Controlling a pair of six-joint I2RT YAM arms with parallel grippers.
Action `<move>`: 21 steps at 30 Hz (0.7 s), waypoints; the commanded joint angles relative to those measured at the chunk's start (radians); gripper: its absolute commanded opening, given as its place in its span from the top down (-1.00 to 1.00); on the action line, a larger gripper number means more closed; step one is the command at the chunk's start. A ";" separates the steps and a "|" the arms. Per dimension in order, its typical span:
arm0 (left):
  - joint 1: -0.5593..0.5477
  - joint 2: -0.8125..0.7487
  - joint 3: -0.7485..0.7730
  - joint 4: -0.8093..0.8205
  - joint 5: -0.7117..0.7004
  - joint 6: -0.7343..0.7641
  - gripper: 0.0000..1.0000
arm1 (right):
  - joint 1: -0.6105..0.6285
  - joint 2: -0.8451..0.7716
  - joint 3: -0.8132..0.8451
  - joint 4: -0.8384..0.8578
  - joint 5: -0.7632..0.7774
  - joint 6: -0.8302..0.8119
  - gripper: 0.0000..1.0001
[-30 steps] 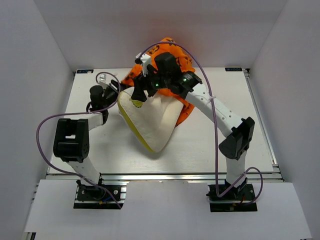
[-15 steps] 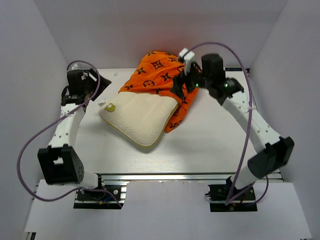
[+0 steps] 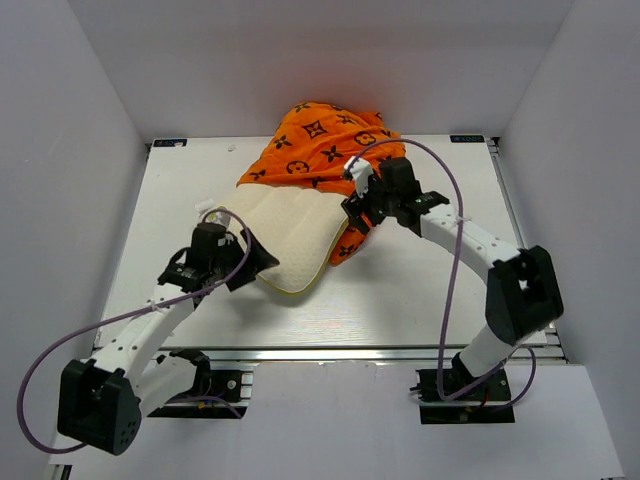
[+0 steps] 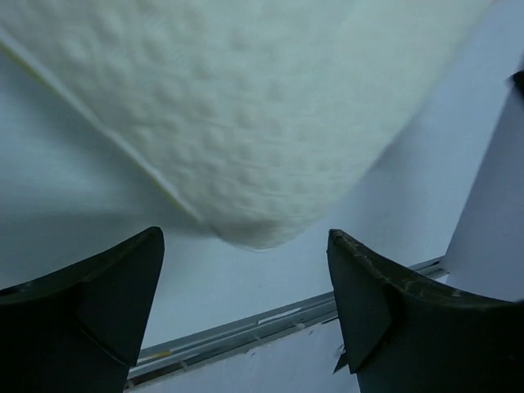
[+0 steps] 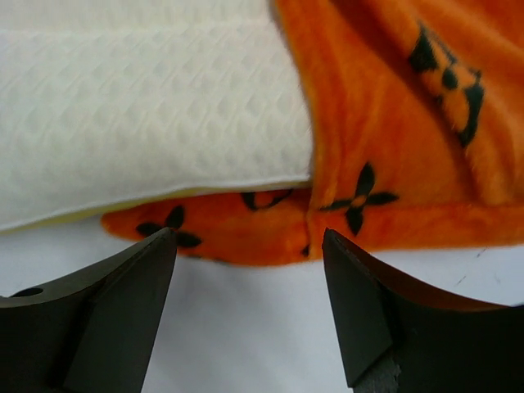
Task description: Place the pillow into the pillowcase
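Note:
The cream pillow lies flat at mid-table, its back end tucked into the orange pillowcase bunched behind it. My left gripper is open at the pillow's near corner. In the left wrist view that pillow corner hangs just beyond the open gripper, with nothing between the jaws. My right gripper is open at the case's mouth. In the right wrist view the pillow rests on a lower orange layer of the pillowcase, whose hem lies just ahead of the open gripper.
The white table is ringed by white walls on three sides. Its metal front rail runs close below the left gripper. Purple cables loop from both arms over the table's left and right parts.
The pillow, held up on edge a second ago, now lies flat. Both grippers have let go. The left arm swung out and then moved to the near corner; the right moved to the case's mouth.

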 commanded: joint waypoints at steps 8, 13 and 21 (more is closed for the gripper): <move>-0.026 0.230 -0.018 0.273 -0.011 -0.130 -0.82 | -0.004 0.318 0.257 0.221 0.161 -0.129 -0.51; -0.034 0.371 0.040 0.315 0.000 -0.131 -0.66 | -0.012 0.385 0.330 0.219 0.206 -0.177 0.30; -0.034 0.414 0.045 0.416 0.027 -0.131 0.43 | 0.015 0.146 0.278 -0.035 -0.143 -0.099 1.00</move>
